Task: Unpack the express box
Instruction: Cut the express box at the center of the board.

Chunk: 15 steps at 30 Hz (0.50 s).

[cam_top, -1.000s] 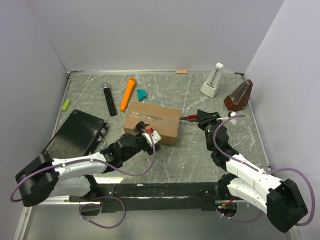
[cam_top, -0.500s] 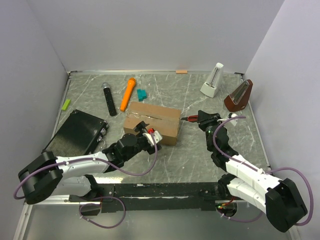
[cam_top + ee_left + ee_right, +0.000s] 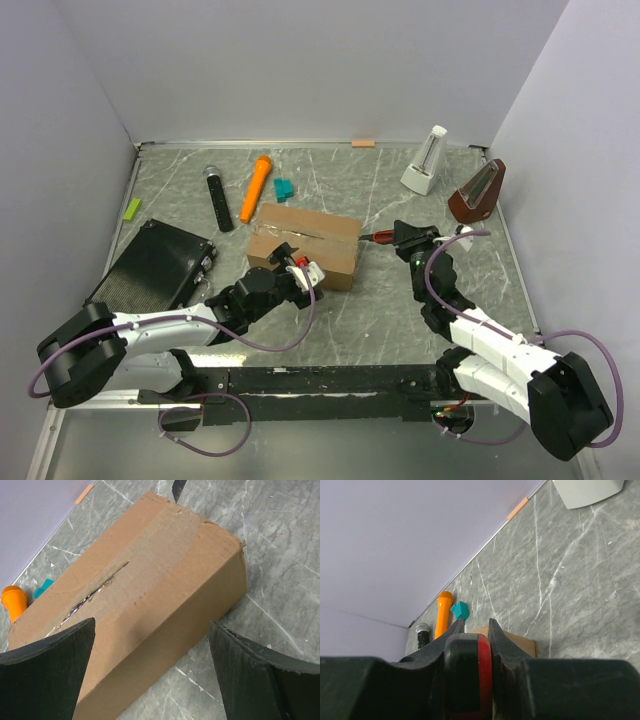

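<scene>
The express box (image 3: 305, 240) is a brown cardboard carton lying mid-table, flaps down, with a slit along its taped top seam (image 3: 95, 592). My left gripper (image 3: 300, 268) hovers at the box's near side, open. In the left wrist view its jaws (image 3: 152, 623) stand wide, with the box's long edge (image 3: 150, 580) between and beyond them. My right gripper (image 3: 400, 238) is shut on a red-and-black tool handle (image 3: 467, 675). The tool (image 3: 378, 237) points at the box's right end. Past the right fingers (image 3: 475, 621) a corner of the box (image 3: 517, 640) shows.
A flat black ribbed case (image 3: 155, 262) lies to the left. Behind the box are an orange flashlight (image 3: 256, 187), a black microphone (image 3: 218, 197) and a teal block (image 3: 285, 187). A white metronome (image 3: 425, 160) and a brown one (image 3: 478, 192) stand at the back right.
The left arm has shifted slightly, its gripper staying open at the box's near side. The right arm and its tool have barely moved.
</scene>
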{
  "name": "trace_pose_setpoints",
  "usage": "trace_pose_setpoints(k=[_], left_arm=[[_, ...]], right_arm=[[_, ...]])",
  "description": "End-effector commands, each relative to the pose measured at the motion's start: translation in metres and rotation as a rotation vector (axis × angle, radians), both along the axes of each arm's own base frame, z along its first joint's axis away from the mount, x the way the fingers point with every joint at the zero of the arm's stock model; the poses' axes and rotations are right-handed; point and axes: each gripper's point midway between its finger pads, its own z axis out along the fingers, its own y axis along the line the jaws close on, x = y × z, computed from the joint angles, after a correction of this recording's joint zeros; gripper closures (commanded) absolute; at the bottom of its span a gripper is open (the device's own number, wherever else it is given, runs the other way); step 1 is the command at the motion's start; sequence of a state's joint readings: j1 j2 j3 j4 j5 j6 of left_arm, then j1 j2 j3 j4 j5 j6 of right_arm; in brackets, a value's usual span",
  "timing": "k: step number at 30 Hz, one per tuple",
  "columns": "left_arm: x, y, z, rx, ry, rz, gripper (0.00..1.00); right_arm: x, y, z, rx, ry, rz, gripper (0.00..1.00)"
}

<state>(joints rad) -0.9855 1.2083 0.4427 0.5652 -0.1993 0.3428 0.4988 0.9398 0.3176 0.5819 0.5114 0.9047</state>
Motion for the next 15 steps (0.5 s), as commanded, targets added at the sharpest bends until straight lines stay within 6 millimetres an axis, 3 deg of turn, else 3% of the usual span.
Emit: trace_pose_setpoints(k=[1, 15], left_arm=[[0.003, -0.010, 0.024, -0.073, -0.037, -0.005, 0.01], [0.003, -0.011, 0.021, -0.072, -0.029, -0.006, 0.01]], right_arm=[[-0.002, -0.013, 0.013, 0.036, -0.055, -0.049, 1.00], [0.001, -0.002, 0.009, 0.073, -0.056, 0.004, 1.00]])
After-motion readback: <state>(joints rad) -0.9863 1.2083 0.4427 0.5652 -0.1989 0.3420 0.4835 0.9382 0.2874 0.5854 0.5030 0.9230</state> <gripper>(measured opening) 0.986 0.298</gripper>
